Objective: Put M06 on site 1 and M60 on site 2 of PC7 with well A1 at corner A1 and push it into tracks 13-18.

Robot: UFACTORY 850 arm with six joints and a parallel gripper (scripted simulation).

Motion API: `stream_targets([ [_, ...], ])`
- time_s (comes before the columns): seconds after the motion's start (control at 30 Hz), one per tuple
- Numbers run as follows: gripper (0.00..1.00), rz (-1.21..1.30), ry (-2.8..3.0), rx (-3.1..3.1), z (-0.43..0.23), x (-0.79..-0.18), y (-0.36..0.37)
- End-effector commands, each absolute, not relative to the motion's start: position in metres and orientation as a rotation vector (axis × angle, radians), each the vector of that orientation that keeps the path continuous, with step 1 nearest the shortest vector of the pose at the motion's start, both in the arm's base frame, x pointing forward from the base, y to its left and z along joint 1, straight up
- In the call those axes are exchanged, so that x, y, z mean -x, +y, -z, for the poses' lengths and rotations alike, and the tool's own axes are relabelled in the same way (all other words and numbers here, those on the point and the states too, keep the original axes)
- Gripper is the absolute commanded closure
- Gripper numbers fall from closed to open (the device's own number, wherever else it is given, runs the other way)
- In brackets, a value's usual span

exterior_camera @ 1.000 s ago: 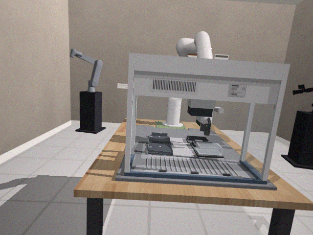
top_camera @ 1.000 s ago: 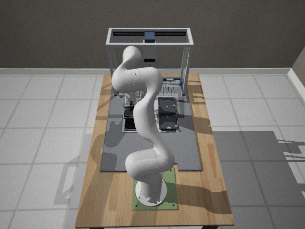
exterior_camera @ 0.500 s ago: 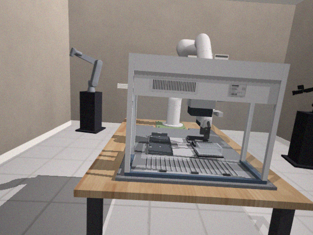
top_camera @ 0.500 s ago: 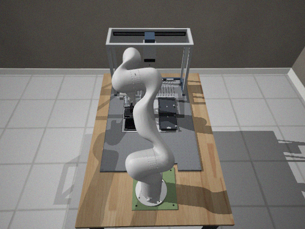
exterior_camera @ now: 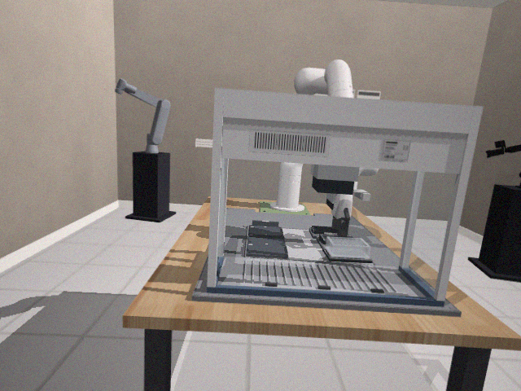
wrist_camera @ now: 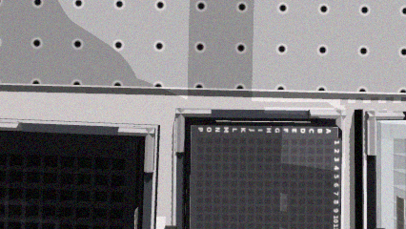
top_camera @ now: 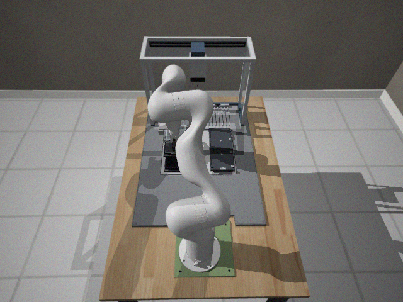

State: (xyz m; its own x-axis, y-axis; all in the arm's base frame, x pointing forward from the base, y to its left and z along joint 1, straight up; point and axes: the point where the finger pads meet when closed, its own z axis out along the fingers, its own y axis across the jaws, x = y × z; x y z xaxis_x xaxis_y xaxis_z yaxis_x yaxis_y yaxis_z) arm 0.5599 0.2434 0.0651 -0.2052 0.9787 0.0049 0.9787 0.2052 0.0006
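Observation:
In the wrist view, M60 [wrist_camera: 262, 176], a grey 384-well plate with row letters and column numbers, lies in the middle nest directly below me. M06 [wrist_camera: 71, 181], a black plate, lies in the nest to its left. The edge of the pale deep-well block M09 [wrist_camera: 393, 172] shows at the right. In the exterior view, my gripper [exterior_camera: 340, 222] is open and hangs low over M60 [exterior_camera: 323, 230], next to M09 [exterior_camera: 348, 248]. My fingers are not in the wrist view. The dark carrier PC7 [top_camera: 221, 149] lies on the apron in front of the rails, and its sites look bare.
The instrument's frame [exterior_camera: 336, 126] stands over the ribbed loading rails [exterior_camera: 319, 275], with posts at its corners. The arm hides most of the nest row [top_camera: 171, 156] in the top view. Perforated grey deck [wrist_camera: 286, 43] lies beyond the nests.

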Motion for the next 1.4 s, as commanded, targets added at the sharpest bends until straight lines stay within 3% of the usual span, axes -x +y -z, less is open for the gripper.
stream_targets([
  [0.0,0.0,0.008,-2.437,1.979,-0.061,-0.561,0.244],
  [1.37,0.0,0.008,-2.437,1.979,-0.042,-0.561,0.244],
])
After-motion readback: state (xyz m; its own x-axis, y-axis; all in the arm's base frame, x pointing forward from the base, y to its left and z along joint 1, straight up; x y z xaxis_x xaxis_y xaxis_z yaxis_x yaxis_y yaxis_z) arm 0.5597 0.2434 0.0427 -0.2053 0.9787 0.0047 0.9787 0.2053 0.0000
